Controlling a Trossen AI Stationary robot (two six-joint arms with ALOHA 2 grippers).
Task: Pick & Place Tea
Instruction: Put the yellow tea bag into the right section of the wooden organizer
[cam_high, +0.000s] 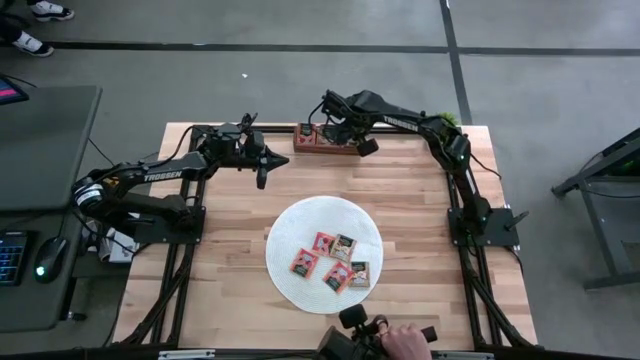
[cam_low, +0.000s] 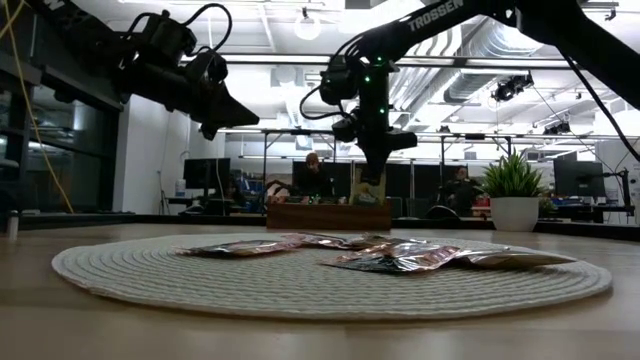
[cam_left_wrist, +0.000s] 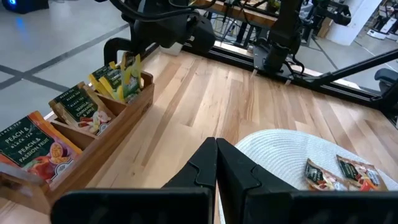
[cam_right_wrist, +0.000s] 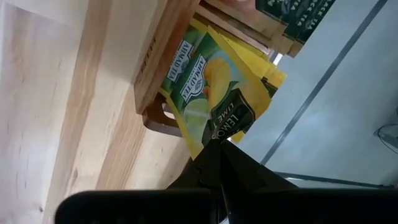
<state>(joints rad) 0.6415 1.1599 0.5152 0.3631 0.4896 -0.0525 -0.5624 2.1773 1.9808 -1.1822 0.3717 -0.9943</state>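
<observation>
Pinching yellow tea packet (cam_right_wrist: 214, 93) (right fingers (cam_right_wrist: 214, 163)).

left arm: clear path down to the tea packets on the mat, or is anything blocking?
Probably yes. The left tool hangs shut above bare table beside the white mat, and nothing lies between it and the packets. The right tool is off at the wooden tray, shut on a yellow-green packet.
</observation>
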